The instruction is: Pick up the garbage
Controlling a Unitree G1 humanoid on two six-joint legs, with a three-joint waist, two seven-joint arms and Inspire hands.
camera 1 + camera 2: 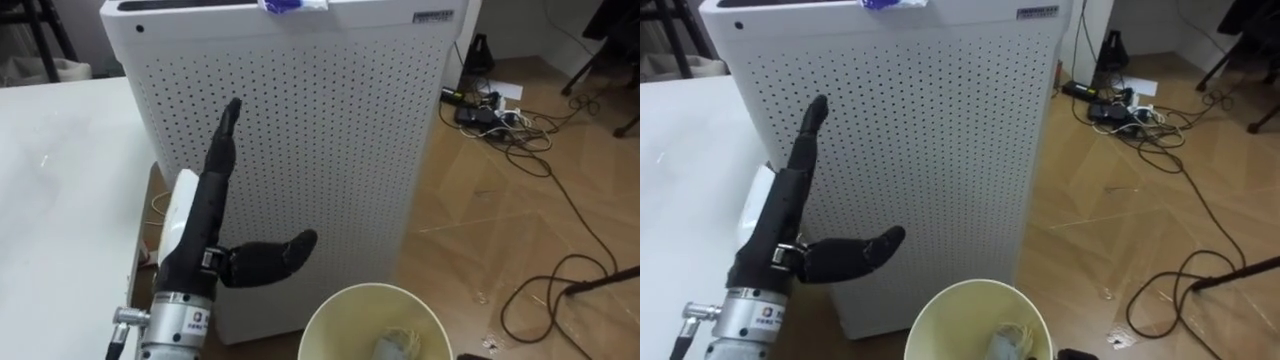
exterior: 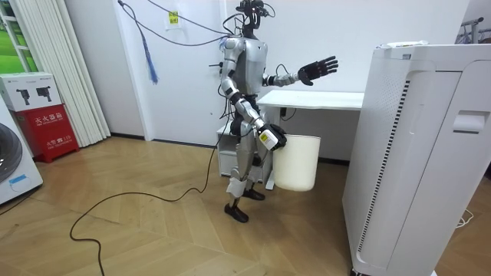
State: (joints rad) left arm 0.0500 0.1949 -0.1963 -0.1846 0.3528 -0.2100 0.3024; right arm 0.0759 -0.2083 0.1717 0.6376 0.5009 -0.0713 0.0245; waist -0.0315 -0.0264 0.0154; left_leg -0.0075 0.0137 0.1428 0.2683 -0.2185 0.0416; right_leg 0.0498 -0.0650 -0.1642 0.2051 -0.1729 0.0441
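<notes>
Black left hand (image 1: 212,205) spread near the perforated cabinet (image 1: 330,130).

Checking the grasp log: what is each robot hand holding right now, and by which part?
The right robot hand holds the bin by its rim. The left robot hand is open, holding nothing.

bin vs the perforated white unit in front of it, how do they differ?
The bin is round and open-topped; the unit is a tall closed box with a perforated front. The bin, in the room view, hangs off the floor at the robot's side; the unit stands on the floor. The bin has scraps inside; the unit has a blue scrap on top. Both are white.
</notes>
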